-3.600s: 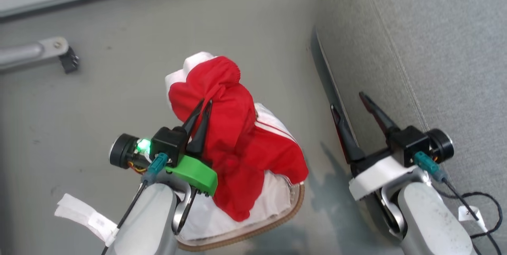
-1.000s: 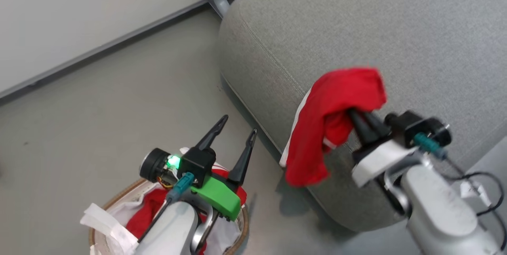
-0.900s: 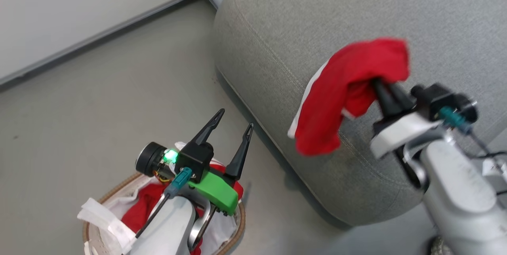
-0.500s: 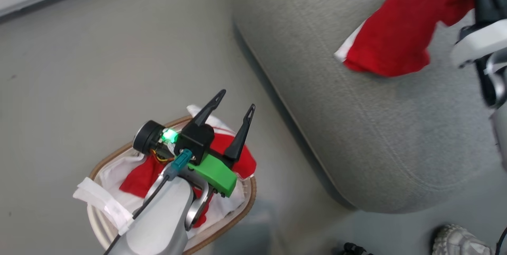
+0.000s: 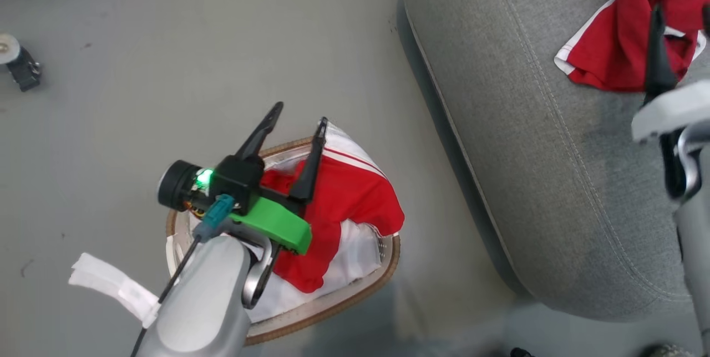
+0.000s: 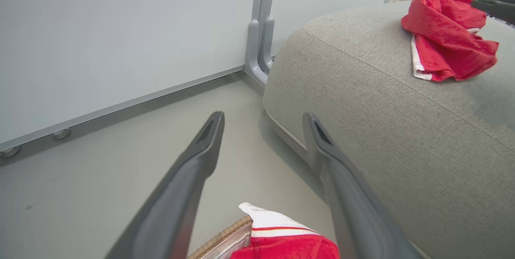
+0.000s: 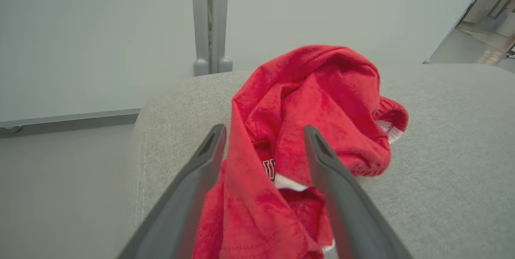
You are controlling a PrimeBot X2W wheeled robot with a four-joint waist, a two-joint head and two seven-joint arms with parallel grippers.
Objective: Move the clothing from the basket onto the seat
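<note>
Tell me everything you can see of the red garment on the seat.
The red garment is soft, fleecy-looking fabric, crumpled into a loose heap on the grey seat. White trim edges one hem, a gathered opening shows at one side, and dark print peeks from a fold. The open right gripper has a finger either side of it, not pinching.
</note>
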